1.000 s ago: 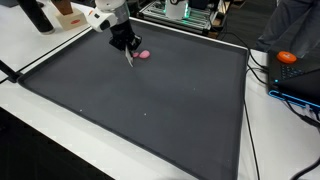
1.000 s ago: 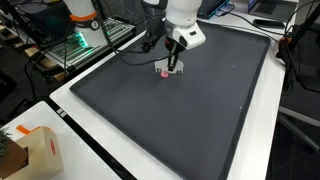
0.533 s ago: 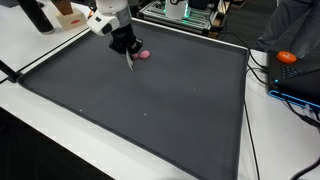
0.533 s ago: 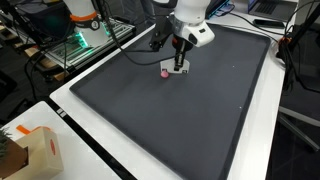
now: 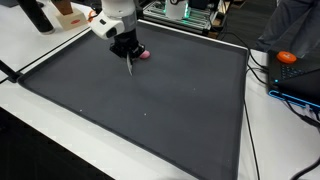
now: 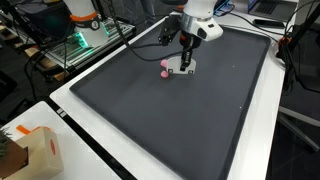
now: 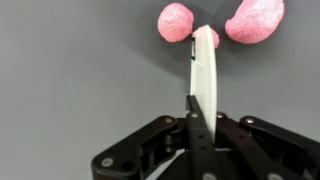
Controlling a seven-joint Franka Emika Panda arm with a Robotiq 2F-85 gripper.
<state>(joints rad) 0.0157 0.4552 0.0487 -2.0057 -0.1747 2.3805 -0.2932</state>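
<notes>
My gripper (image 7: 195, 105) is shut on a thin white flat blade (image 7: 206, 75) that sticks out ahead of the jaws. In the wrist view its tip reaches between two pink lumps, a round one (image 7: 176, 22) and a larger one (image 7: 255, 20). In both exterior views the gripper (image 5: 127, 47) (image 6: 186, 58) hangs low over the far part of the black mat (image 5: 150, 100), right beside the pink lump (image 5: 143, 54) (image 6: 165, 68). Whether the blade touches the lumps is unclear.
The black mat (image 6: 170, 120) covers most of the white table. An orange object (image 5: 287, 57) and cables lie past one mat edge. A cardboard box (image 6: 30, 150) sits at a table corner, and a rack with green lights (image 6: 80, 40) stands behind.
The gripper with the blade has shifted a little across the mat, still beside the pink lump. The lump has barely moved.
</notes>
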